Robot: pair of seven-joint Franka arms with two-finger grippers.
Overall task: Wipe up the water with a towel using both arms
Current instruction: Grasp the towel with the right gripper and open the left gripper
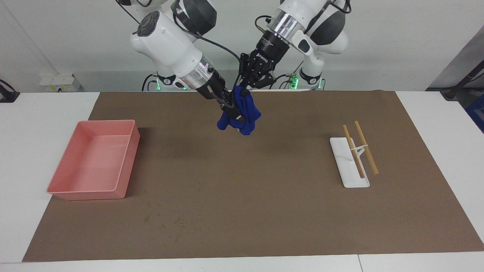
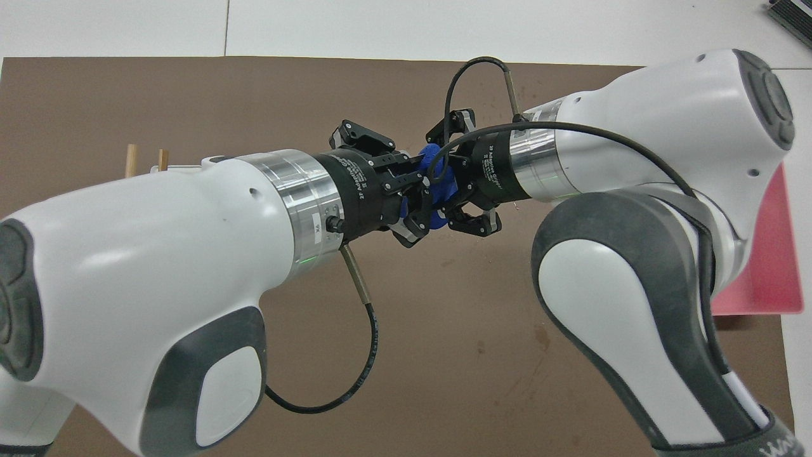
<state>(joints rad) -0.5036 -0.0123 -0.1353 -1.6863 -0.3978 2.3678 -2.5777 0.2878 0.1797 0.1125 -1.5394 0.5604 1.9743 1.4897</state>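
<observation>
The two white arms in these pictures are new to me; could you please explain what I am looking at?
They are two robot arms that work as a pair at one table. One picture is taken from across the table, facing the robots. The other looks steeply down from above their own end, so its sides are swapped.

A brown mat covers the table. On it lie a pink tray, toward the right arm's end, and a small white stand with two wooden sticks, toward the left arm's end.

The left arm has its jaws shut on a blue towel, which hangs in the air over the mat. The right arm reaches to the same towel. I cannot tell whether it grips yet.
</observation>
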